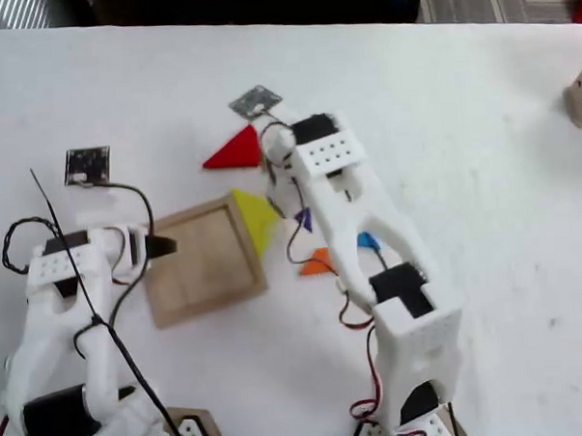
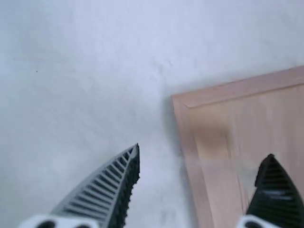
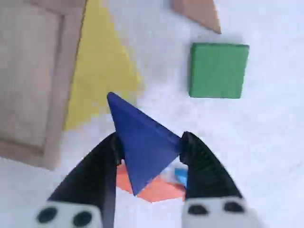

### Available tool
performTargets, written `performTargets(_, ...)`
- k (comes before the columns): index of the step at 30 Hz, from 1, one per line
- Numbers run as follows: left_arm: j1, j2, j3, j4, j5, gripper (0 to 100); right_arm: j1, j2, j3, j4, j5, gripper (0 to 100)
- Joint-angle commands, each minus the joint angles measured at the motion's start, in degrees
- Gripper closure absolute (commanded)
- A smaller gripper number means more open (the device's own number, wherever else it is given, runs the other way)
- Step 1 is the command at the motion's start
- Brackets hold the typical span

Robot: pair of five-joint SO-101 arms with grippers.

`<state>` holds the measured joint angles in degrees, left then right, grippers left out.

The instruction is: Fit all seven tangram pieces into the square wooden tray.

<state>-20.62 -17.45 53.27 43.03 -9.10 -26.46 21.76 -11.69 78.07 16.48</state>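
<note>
- The left gripper (image 2: 203, 153) hangs at the 9 o'clock edge of the wooden tray (image 1: 197, 268). Its jaws are wide apart, one finger over the table (image 1: 482, 171) and the other over the tray's bare floor.
- The right gripper (image 3: 150, 137) clamps a blue triangle (image 3: 142, 142) above an orange piece (image 1: 317, 265), at the tray's 3 o'clock.
- A yellow triangle (image 1: 255, 220) leans on the tray's 3 o'clock rim.
- A red triangle (image 1: 236, 151) lies apart from the tray, at its 1 o'clock.
</note>
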Motion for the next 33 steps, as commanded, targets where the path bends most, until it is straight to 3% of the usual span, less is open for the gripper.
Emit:
performTargets(1,-0.7,-2.2,-0.7,-1.2,0.1,63,-5.6,-4.6,-1.9,0.2,-15.7,98.1)
performTargets(5,-2.0,-2.2,-0.8,-1.2,0.2,63,-10.9,-3.8,-3.3,0.3,-33.8,97.7)
performTargets(8,-2.5,-2.2,-0.8,-1.2,0.2,63,-13.8,-1.4,-3.3,0.2,-37.2,97.7)
performTargets(17,-2.3,-2.2,-0.9,-1.2,0.2,63,-22.4,6.4,-3.4,-0.9,-36.7,97.4)
performTargets(26,-2.1,-2.2,-0.9,-1.2,0.2,63,-22.5,6.6,-5.2,2.6,-25.8,68.8)
performTargets(33,-2.1,-2.2,-1.2,-1.0,0.2,63,-22.2,6.7,-10.3,9.8,-23.5,64.0)
